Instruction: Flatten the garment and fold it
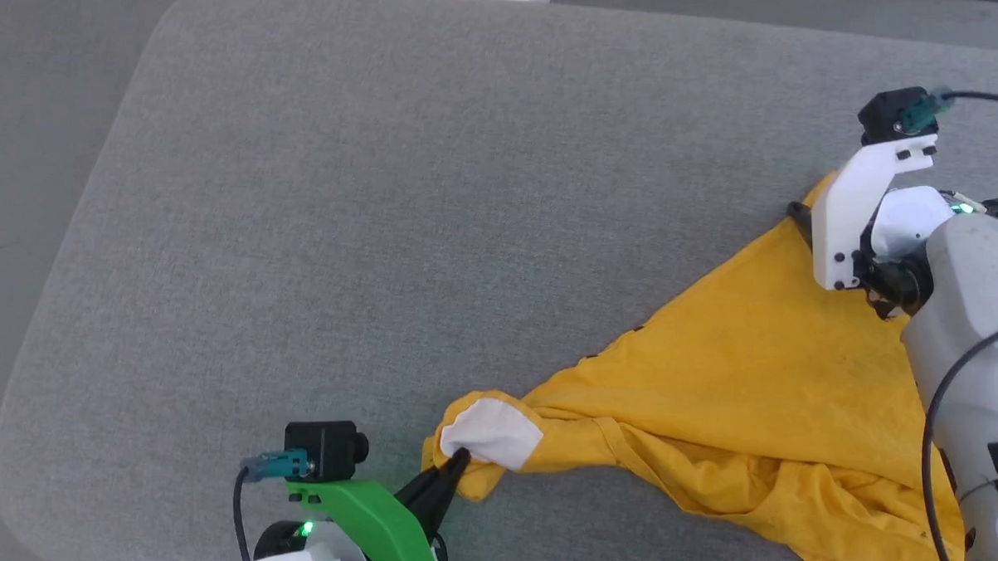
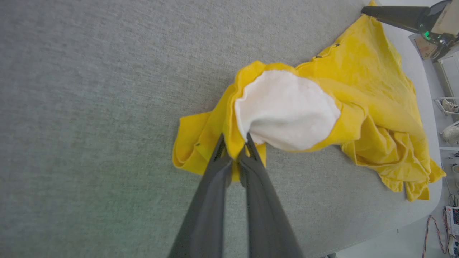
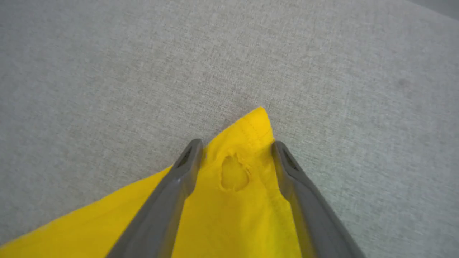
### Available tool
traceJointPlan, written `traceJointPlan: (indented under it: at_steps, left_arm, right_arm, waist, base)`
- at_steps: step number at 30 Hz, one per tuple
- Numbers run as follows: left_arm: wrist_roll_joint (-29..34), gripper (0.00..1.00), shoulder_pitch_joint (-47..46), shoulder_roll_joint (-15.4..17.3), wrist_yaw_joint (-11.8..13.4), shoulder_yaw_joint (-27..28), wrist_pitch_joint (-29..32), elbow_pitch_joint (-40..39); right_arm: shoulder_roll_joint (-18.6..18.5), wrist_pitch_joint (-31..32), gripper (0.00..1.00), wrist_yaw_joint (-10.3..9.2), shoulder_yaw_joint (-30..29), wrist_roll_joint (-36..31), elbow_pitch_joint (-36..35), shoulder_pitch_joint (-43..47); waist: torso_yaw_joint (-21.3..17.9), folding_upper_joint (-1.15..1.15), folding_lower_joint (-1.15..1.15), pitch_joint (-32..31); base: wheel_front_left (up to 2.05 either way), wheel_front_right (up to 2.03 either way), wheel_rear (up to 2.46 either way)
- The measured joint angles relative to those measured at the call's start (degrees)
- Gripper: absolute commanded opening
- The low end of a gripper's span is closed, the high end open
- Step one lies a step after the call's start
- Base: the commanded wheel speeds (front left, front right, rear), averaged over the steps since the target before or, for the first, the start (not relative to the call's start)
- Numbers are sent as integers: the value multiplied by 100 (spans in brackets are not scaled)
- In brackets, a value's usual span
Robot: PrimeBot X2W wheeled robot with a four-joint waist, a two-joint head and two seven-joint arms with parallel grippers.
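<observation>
Two ends of the garment (image 1: 759,363) matter here, with one gripper at each. Nearest, at the near left of the table (image 1: 338,195), the left gripper (image 1: 458,459) is pinched tight on the sleeve (image 2: 251,70) just beside the white sleeve patch (image 1: 492,432), yellow cloth squeezed between its dark fingers. From that pinch the garment runs diagonally away to the far right, its long axis stretched between the two arms, while the loose bulk sags in wrinkles toward the near right edge of the table. At the far right end, the right gripper (image 3: 236,147) is spread wide and holds nothing. Its fingers lie either side of a pointed yellow corner (image 3: 256,125) whose tip pokes just beyond the fingertips. That corner lies directly between the jaws, so the right arm is the one placed to take it. A straight closing would probably catch it, and a pull away from the left hold would likely draw the cloth flat.
</observation>
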Motion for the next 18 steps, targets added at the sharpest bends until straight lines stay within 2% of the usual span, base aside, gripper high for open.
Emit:
traceJointPlan:
  at_steps: [3,4,5,6,7,12,18]
  left_arm:
    - [0,0,-32,-16,-40,-7,-48,49]
    - [0,0,-44,-21,-43,-8,-49,56]
    - [0,0,-54,-24,-44,-8,-58,62]
    - [0,0,-55,-26,-45,-8,-71,71]
    - [0,0,-54,-27,-45,-8,-96,114]
    - [13,0,-53,-27,-42,-3,-185,165]
    - [156,0,-41,19,-15,99,-463,119]
  right_arm:
    - [-29,403,100,0,-38,-147,105,-163]
    - [-44,489,79,0,-59,-193,114,-208]
    - [-58,570,46,0,-100,-243,118,-252]
    - [-68,599,32,0,-147,-274,115,-274]
    - [-89,481,0,0,-322,-358,51,-256]
    - [-14,-456,0,0,-480,-203,-359,232]
    - [137,-1735,0,0,-433,436,-1435,1371]
  waist:
    - [66,0,0,79]
    - [83,0,0,97]
    - [102,0,0,115]
    - [117,0,0,129]
    - [128,0,0,129]
    - [89,0,0,8]
    - [-46,0,0,-254]
  base:
    - [0,0,0]
    - [0,0,0]
    - [0,0,0]
    - [0,0,0]
    - [0,0,0]
    - [0,0,0]
    - [0,0,0]
